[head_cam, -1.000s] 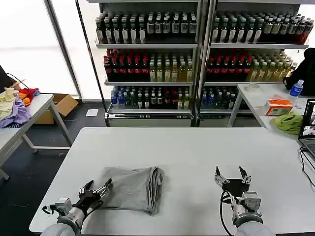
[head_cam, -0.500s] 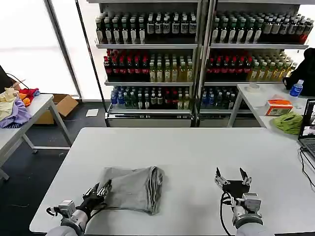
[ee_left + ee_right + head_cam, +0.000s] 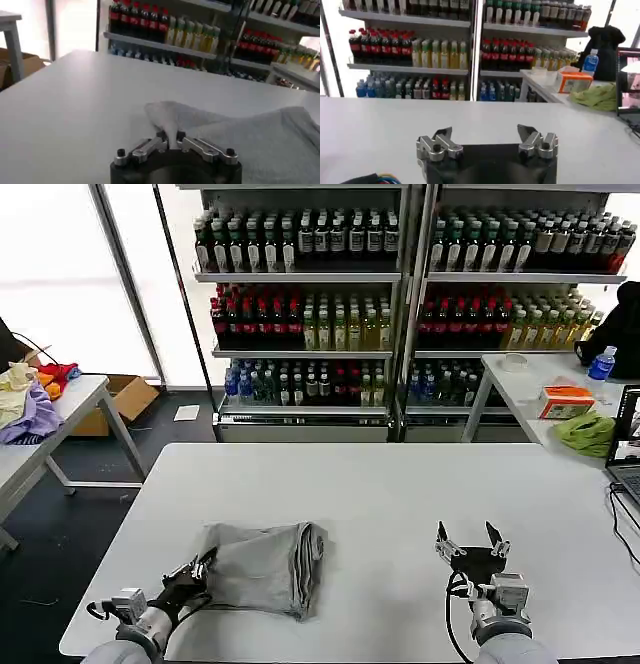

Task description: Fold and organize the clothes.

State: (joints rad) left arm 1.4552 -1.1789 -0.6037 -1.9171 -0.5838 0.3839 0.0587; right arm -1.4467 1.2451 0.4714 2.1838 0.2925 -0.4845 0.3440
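Note:
A folded light grey shirt (image 3: 265, 566) lies on the white table (image 3: 400, 484) near its front left. My left gripper (image 3: 200, 567) is at the shirt's left edge, shut on a pinch of its cloth. In the left wrist view the grey cloth (image 3: 240, 130) rises in a peak between the closed fingertips of my left gripper (image 3: 170, 136). My right gripper (image 3: 470, 537) stands open over bare table at the front right, apart from the shirt, and its spread right gripper (image 3: 487, 134) holds nothing.
Drink shelves (image 3: 400, 294) stand behind the table. A side table at the left holds yellow, purple and red garments (image 3: 30, 399). At the right, another table carries a green cloth (image 3: 588, 432), an orange box (image 3: 566, 400) and a laptop edge (image 3: 628, 454).
My left gripper has closed on the shirt's left edge and drawn back toward me, pulling the shirt slightly to the left. The right gripper has stayed in place.

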